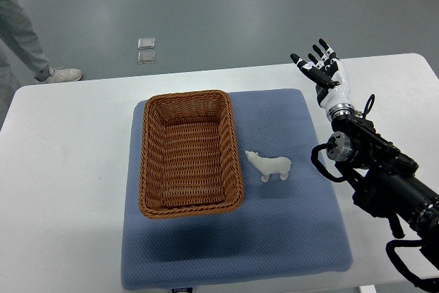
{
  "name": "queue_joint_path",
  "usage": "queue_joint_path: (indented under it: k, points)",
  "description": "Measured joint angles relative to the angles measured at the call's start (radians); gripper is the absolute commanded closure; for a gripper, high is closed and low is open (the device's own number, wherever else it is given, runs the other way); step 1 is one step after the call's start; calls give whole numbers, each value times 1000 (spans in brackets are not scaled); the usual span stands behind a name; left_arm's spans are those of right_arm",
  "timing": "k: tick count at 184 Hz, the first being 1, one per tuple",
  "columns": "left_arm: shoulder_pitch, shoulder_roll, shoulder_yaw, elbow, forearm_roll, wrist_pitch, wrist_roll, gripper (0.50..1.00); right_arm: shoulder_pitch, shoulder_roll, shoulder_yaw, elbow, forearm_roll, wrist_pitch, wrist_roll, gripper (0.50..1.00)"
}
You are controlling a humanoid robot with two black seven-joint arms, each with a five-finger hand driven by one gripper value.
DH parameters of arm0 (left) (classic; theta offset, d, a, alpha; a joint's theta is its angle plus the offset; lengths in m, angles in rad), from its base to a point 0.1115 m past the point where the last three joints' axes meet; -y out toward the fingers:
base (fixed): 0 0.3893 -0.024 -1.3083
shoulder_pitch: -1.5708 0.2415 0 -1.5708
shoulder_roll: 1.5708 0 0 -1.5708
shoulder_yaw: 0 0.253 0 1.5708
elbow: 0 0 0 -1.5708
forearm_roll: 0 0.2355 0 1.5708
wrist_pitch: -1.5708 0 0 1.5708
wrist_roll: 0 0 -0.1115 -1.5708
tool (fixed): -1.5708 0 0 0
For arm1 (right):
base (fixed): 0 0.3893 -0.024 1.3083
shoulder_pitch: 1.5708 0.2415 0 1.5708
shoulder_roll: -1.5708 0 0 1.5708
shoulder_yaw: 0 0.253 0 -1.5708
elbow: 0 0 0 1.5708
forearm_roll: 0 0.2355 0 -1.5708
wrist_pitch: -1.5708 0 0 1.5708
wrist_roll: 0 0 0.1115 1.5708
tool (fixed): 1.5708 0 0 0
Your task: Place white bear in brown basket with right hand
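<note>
Even, diffuse overhead light, bright, no hard glare. White rectangular table [68, 169] reads near overexposed toward left edge, surface detail washed out. Soft dark shadow on blue padded mat [302, 238] below near edge of brown woven wicker basket [190, 152], smudgy outline. Small white bear figurine [269, 165] throws faint shadow just under legs. Grey floor [226, 12] shows mild sheen, slightly cool cast. Focus acceptable at centre; weave crisp. Black robot arm [391, 183] at right edge loses detail in dark.

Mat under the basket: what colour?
Blue-grey mat, finely textured; seen in the top view.
</note>
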Motion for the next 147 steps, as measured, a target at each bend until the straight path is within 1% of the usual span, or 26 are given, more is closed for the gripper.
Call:
queue_joint_path:
  k: [147]
  points:
    - [0, 0, 2, -1, 0, 0, 0, 500, 0, 0, 0, -1, 0, -6, 0, 576]
